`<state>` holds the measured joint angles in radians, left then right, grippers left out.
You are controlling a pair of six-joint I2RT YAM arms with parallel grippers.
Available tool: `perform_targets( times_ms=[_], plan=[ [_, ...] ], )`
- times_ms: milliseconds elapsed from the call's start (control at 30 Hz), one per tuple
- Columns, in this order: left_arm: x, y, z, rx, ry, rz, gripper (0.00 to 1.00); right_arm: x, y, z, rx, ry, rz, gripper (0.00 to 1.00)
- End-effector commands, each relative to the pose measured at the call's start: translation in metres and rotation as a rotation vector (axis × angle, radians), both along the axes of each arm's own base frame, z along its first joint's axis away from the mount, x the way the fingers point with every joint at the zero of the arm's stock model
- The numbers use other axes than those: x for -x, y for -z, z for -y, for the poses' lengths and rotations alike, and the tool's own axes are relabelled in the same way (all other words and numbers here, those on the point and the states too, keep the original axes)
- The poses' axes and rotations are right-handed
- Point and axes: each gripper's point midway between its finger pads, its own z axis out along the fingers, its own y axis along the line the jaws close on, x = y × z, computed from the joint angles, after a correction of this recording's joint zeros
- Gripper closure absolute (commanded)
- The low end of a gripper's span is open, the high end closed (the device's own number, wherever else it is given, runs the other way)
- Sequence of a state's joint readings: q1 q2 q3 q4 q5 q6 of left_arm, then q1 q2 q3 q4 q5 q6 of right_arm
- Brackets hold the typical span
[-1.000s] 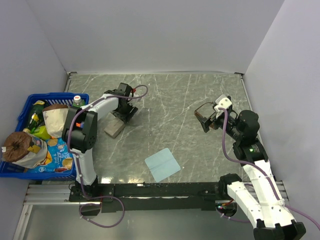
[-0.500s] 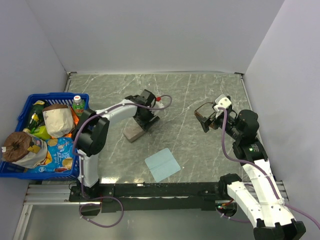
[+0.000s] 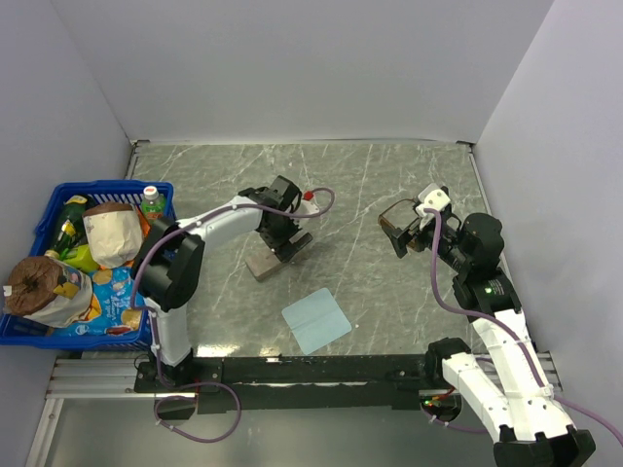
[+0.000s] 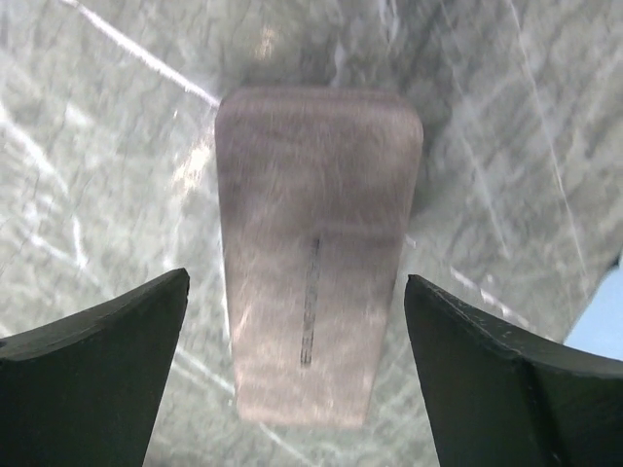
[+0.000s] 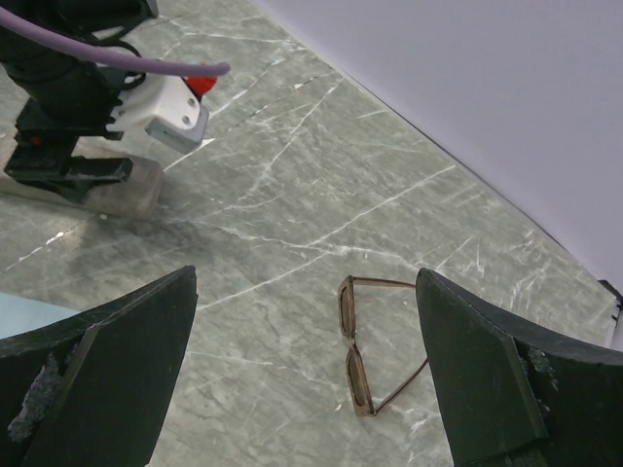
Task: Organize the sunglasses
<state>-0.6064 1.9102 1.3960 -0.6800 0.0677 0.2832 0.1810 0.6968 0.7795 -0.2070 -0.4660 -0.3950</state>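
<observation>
Just slid the grey-brown rectangular case (image 3: pixel 276 255) toward mid-frame — left gripper (image 4: pixel 297 292) spread astride it — nearer the thin brown-framed sunglasses (image 5: pixel 362 360) under the spread right gripper (image 5: pixel 307 282).

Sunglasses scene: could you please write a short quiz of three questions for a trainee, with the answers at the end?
1. True or false: the left hand is holding the sunglasses.
2. In the left wrist view, what lies below the open left hand? A) the grey-brown case B) a bottle C) a snack bag
3. Fill in: the temple arms of the sunglasses are ___ (folded / open).
Key: 1 false; 2 A; 3 open.
</observation>
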Motion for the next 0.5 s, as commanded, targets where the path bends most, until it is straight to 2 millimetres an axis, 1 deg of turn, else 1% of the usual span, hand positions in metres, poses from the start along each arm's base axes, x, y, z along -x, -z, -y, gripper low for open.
perform_targets(
  times_ms=[0, 67, 200, 367, 467],
  plan=[
    [0.003, -0.022, -0.008, 0.039, 0.032, 0.006, 0.04, 0.003, -0.005, -0.005, 0.003, -0.032, 0.028, 0.0],
    [0.01, -0.018, -0.007, 0.055, 0.047, -0.046, 0.03, 0.003, -0.005, -0.005, 0.003, -0.032, 0.028, 0.0],
    [0.018, -0.01, -0.007, 0.055, 0.078, -0.096, 0.03, 0.003, -0.005, -0.005, 0.003, -0.034, 0.027, 0.0],
    [0.015, 0.001, -0.011, 0.03, 0.065, -0.105, 0.03, 0.002, -0.004, -0.005, 0.006, -0.034, 0.027, 0.0],
    [0.02, 0.007, -0.01, 0.03, 0.079, -0.14, 0.04, 0.002, -0.004, -0.005, 0.007, -0.036, 0.025, 0.0]
  ],
)
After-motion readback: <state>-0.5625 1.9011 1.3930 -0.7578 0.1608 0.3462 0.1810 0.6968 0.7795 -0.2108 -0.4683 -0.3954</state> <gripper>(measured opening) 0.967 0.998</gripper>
